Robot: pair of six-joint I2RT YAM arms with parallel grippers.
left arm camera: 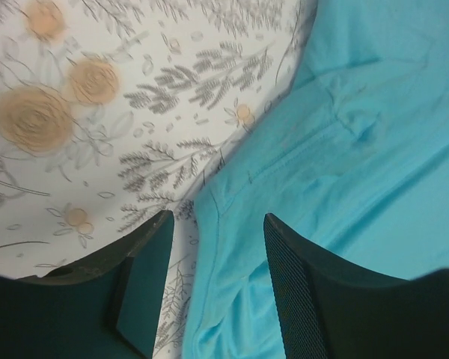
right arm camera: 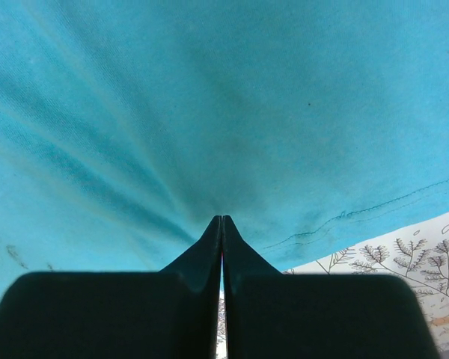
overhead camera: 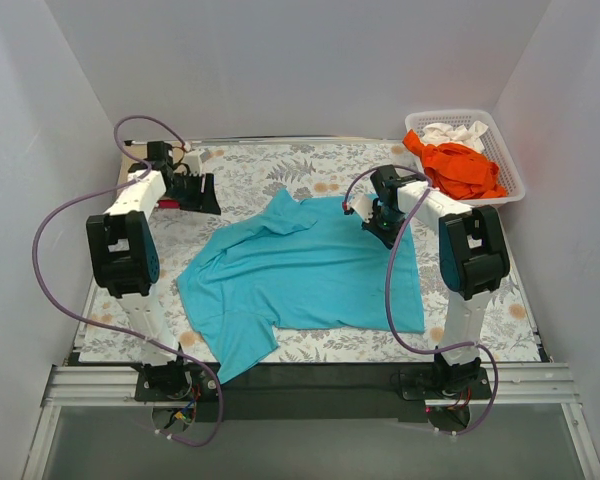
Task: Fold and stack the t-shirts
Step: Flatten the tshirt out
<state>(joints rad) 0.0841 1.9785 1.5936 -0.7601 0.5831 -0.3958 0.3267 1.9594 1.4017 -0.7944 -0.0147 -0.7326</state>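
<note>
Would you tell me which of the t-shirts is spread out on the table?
The teal shirt: it lies spread on the table, while the orange shirt and white shirt sit bunched in the basket.

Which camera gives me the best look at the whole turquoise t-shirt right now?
Top external: the whole turquoise t-shirt shows, spread rumpled on the floral cloth. Left wrist shows only one hemmed edge; right wrist only a close patch puckering into the shut right fingers.
</note>
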